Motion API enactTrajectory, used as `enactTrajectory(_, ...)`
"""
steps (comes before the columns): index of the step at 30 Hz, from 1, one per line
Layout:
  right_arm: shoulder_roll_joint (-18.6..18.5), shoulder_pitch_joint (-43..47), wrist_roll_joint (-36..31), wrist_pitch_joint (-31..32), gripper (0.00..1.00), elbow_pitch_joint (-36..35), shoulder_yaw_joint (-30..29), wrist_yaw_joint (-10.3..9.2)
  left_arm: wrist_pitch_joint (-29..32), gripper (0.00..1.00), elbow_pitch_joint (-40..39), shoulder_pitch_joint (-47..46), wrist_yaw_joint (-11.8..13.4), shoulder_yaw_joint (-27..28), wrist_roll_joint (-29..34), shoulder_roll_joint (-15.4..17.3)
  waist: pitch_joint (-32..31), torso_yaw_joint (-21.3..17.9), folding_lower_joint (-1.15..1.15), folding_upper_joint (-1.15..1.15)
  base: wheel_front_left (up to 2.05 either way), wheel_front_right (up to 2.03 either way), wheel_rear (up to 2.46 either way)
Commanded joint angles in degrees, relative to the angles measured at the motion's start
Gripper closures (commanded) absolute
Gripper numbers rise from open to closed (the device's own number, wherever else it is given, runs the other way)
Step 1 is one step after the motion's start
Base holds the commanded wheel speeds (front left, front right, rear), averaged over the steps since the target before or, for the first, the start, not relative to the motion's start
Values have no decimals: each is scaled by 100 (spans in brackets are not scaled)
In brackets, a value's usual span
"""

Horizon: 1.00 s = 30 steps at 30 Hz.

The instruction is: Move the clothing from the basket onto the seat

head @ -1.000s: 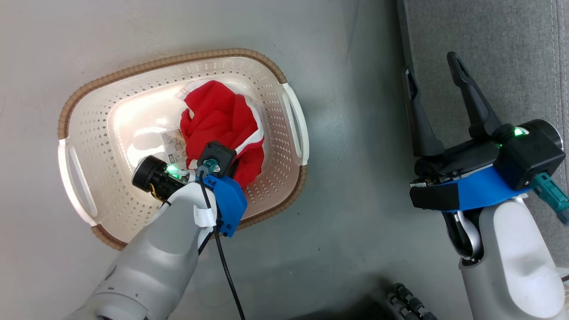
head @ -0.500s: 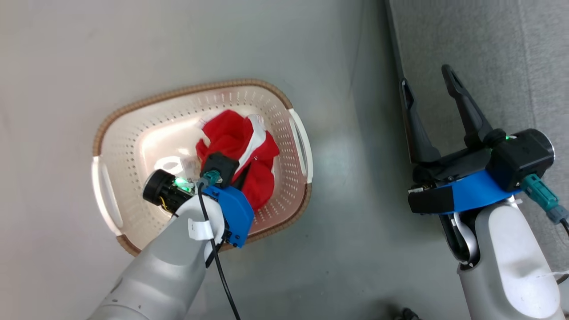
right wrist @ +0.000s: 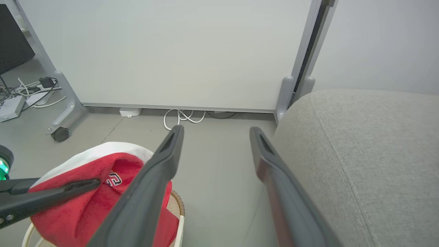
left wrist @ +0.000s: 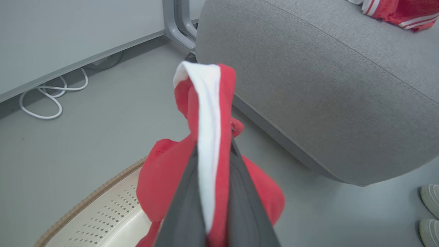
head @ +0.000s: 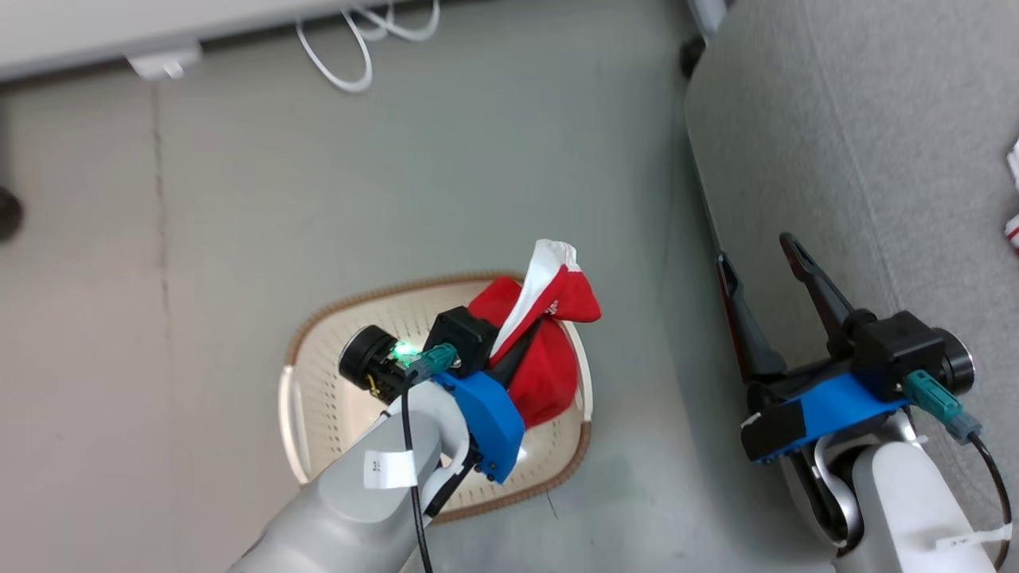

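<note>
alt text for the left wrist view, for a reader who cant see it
The left gripper is shut on a red and white garment, holding it up above the basket. A large grey seat stands to the right, with another red garment lying on its far end.

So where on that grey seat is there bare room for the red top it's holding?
The seat is bare across its middle, from the rounded edge facing the basket towards the far side. Crowded spots: that far side, where another red garment lies, and the near edge by the open right claw.
</note>
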Motion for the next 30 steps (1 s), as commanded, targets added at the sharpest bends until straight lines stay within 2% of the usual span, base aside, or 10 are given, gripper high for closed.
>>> enactTrajectory(1,-57,138,35,25,0,5,-30,1,-27,100,-129,-5,-23,-37,-35,-4,-706,300,1,0,0,0,0)
enactTrajectory(14,-14,896,229,269,0,108,25,1,-28,100,-926,-79,-24,-262,-186,-4,-2008,695,1,0,0,0,0)
enactTrajectory(22,23,1114,301,364,0,105,153,1,-29,100,-1186,-402,-24,-670,-501,-2,-2360,787,1,0,0,0,0)
enactTrajectory(30,52,1214,322,404,0,115,262,1,-28,100,-1339,-879,-23,-1051,-968,-2,-2455,810,1,0,0,0,0)
